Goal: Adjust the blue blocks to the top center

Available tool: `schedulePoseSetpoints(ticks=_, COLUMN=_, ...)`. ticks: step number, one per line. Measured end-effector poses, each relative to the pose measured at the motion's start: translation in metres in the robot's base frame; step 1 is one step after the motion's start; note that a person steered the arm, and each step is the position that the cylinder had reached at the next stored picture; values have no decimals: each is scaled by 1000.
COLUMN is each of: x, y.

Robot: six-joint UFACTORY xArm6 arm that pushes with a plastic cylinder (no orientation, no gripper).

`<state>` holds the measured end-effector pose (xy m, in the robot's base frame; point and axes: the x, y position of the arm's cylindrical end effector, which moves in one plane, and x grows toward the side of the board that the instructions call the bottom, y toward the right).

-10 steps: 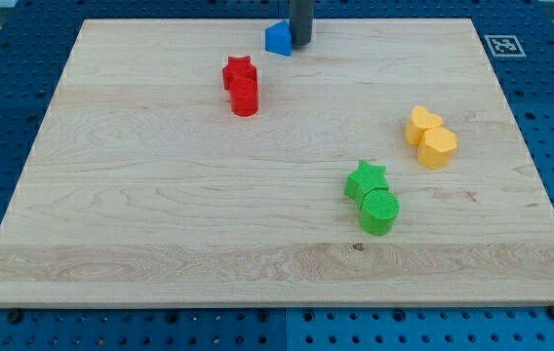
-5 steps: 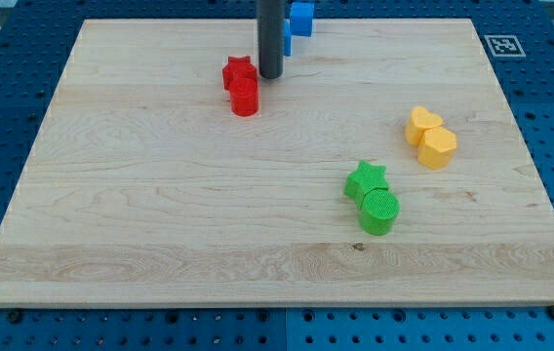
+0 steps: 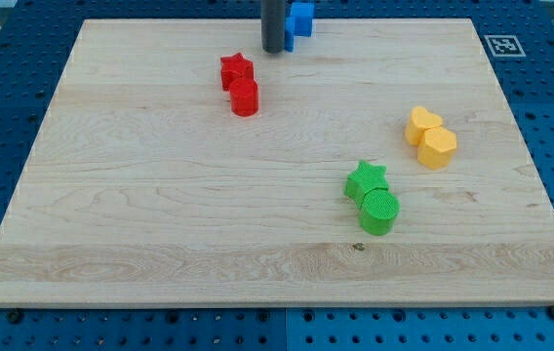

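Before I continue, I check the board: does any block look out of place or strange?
Only the blue block: it sits at the board's top edge, partly hidden behind my tip. The red, yellow and green pairs look normal.

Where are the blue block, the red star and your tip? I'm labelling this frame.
blue block (image 3: 302, 18): camera view, its visible face right of the rod.
red star (image 3: 236, 68): camera view, its top face.
my tip (image 3: 275, 49): camera view, the rod's very end.

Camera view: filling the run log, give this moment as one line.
my tip left of, against blue blocks | blues at top center edge | red star apart below
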<state>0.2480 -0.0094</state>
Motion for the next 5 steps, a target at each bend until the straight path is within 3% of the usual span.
schedulePoseSetpoints(ticks=3, x=-18, y=0)
schedulePoseSetpoints(ticks=5, x=17, y=0)
